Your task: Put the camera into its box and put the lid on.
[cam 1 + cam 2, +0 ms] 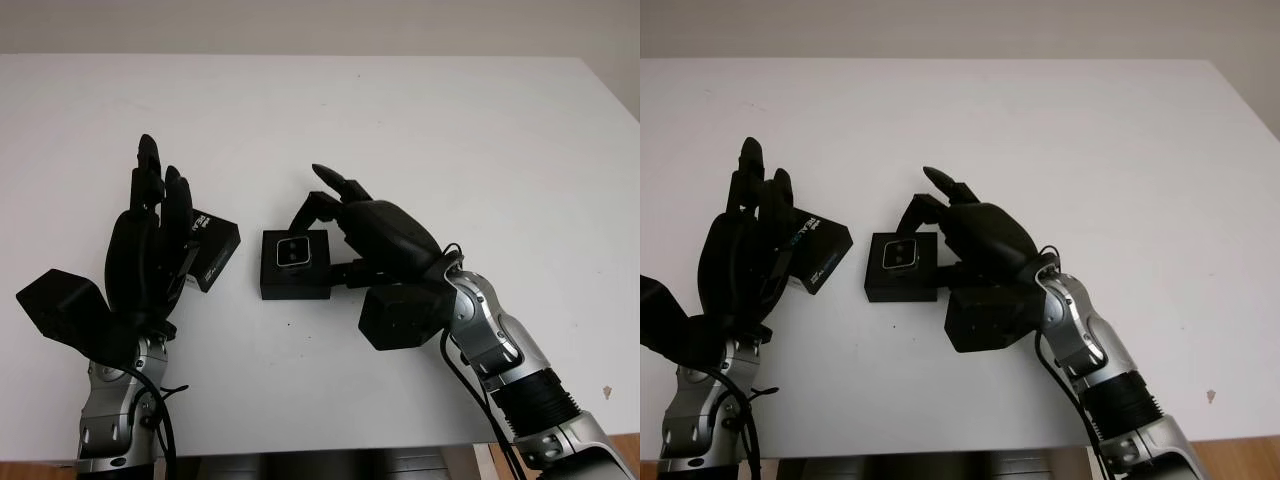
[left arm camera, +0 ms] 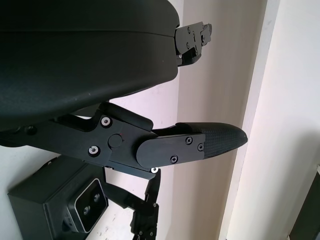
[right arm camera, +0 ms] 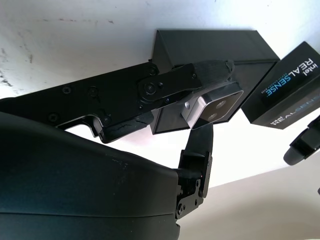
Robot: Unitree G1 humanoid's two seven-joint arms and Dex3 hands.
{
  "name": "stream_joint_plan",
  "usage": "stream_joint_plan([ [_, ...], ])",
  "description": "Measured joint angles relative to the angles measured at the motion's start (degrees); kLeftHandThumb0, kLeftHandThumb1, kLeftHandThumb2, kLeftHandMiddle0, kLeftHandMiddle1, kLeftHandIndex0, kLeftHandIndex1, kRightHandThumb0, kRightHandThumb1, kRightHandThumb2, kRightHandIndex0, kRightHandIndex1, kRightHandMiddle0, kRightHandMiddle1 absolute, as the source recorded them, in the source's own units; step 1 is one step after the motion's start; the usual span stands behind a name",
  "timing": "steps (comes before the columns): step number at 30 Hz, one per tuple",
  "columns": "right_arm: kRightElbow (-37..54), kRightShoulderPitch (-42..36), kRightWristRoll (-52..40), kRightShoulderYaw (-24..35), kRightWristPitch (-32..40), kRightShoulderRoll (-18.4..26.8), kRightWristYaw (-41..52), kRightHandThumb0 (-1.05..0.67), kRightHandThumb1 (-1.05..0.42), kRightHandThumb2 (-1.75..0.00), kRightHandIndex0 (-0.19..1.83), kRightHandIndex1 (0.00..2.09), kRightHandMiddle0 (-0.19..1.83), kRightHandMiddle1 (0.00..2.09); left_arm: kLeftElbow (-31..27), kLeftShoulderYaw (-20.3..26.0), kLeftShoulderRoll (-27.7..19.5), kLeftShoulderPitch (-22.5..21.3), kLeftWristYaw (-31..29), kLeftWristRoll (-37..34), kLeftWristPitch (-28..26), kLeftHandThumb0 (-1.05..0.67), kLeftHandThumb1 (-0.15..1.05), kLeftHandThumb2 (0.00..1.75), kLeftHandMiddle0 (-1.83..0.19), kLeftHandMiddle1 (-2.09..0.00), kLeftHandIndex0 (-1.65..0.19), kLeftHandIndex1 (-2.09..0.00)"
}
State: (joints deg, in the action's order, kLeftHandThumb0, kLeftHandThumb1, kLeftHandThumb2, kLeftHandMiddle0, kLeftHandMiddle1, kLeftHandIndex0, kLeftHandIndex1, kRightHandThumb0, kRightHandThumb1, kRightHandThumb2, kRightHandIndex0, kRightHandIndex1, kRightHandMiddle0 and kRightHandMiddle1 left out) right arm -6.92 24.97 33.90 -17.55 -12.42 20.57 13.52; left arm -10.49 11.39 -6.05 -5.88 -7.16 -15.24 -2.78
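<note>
A small silver camera (image 1: pixel 293 252) sits in the open black box (image 1: pixel 292 285) at the middle of the white table (image 1: pixel 450 130). My right hand (image 1: pixel 320 235) reaches in from the right, opening over the camera; in the right wrist view one finger (image 3: pixel 212 74) is near its top edge and another finger (image 3: pixel 197 145) near its lower edge. The black lid (image 1: pixel 215 248), printed with "Intel RealSense", lies just left of the box. My left hand (image 1: pixel 155 200) is open and stands upright against the lid's left side, hiding part of it.
The table's far edge runs along the top of the head views and its right edge (image 1: pixel 612 110) slants down at the far right. A pale wall (image 2: pixel 295 100) appears in the left wrist view.
</note>
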Motion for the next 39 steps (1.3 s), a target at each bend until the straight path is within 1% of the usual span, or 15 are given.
stream_joint_plan([
  [5,2.02,-0.28,0.30,-0.14,0.84,0.80,2.05,-0.68,-0.88,-0.05,-0.19,0.02,0.00,0.16,0.00,0.01,0.00,0.00,0.03,0.02,0.04,-0.69,1.05,0.50,0.19,0.00,0.19,0.00],
  [9,2.89,-0.53,-0.86,0.06,1.23,1.24,3.98,-0.67,-0.90,-0.06,-0.19,0.00,-0.13,0.08,0.00,0.00,0.00,0.00,0.21,0.04,0.01,-0.69,1.05,0.50,0.19,0.00,0.19,0.00],
  [13,3.78,-0.76,-1.93,0.60,1.80,2.19,5.28,-0.67,-0.95,-0.08,-0.19,0.00,-0.18,0.05,0.00,0.01,0.00,0.00,0.26,0.05,0.01,-0.69,1.05,0.50,0.19,0.00,0.19,0.00],
  [20,5.37,0.17,-2.59,3.59,2.02,3.47,4.17,-0.74,-1.02,-0.08,-0.16,0.03,-0.11,0.08,0.00,0.03,-0.03,0.00,0.22,0.03,0.01,-0.69,1.05,0.50,0.19,0.00,0.19,0.00],
  [23,5.50,1.21,-3.17,4.98,2.05,4.07,3.93,-0.73,-1.03,-0.07,-0.14,0.04,-0.08,0.09,0.00,0.03,-0.06,-0.01,0.22,0.04,-0.01,-0.69,1.05,0.51,0.19,0.00,0.19,0.00],
  [26,5.56,2.18,-3.35,5.97,2.05,4.37,3.17,-0.71,-1.01,-0.05,-0.09,0.07,0.01,0.12,0.00,0.02,-0.13,-0.07,0.22,0.03,-0.02,-0.68,1.05,0.52,0.19,0.00,0.19,0.00],
  [29,5.56,3.02,-3.35,6.86,1.92,4.73,2.02,-0.72,-1.04,-0.07,-0.04,0.09,0.06,0.13,0.00,0.02,-0.40,-0.17,0.05,0.03,-0.01,-0.68,1.05,0.53,0.19,0.00,0.19,0.00],
  [32,5.56,3.46,-4.14,7.45,1.28,5.07,1.78,-0.74,-1.05,-0.16,-0.05,0.08,0.03,0.10,0.00,0.01,-0.56,-0.33,0.08,0.05,-0.02,-0.68,1.05,0.52,0.19,0.00,0.19,0.00],
  [34,5.56,3.52,-4.96,7.40,-0.33,5.27,1.94,-0.80,-1.05,-0.26,-0.06,0.07,0.00,0.08,0.00,-0.02,-0.57,-0.50,0.15,0.10,-0.02,-0.68,1.05,0.52,0.19,0.00,0.19,0.00],
  [35,5.57,3.52,-5.10,7.26,-1.12,5.46,2.25,-0.84,-1.05,-0.33,-0.07,0.06,-0.01,0.07,0.00,-0.03,-0.57,-0.56,0.16,0.11,-0.02,-0.68,1.05,0.52,0.19,0.00,0.19,0.00],
  [39,5.67,3.49,-5.14,5.77,-4.72,7.35,5.15,-0.89,-1.05,-0.49,-0.09,0.05,-0.04,0.05,0.00,-0.03,-0.57,-0.59,0.21,0.12,-0.08,-0.68,1.05,0.53,0.19,0.00,0.19,0.00],
])
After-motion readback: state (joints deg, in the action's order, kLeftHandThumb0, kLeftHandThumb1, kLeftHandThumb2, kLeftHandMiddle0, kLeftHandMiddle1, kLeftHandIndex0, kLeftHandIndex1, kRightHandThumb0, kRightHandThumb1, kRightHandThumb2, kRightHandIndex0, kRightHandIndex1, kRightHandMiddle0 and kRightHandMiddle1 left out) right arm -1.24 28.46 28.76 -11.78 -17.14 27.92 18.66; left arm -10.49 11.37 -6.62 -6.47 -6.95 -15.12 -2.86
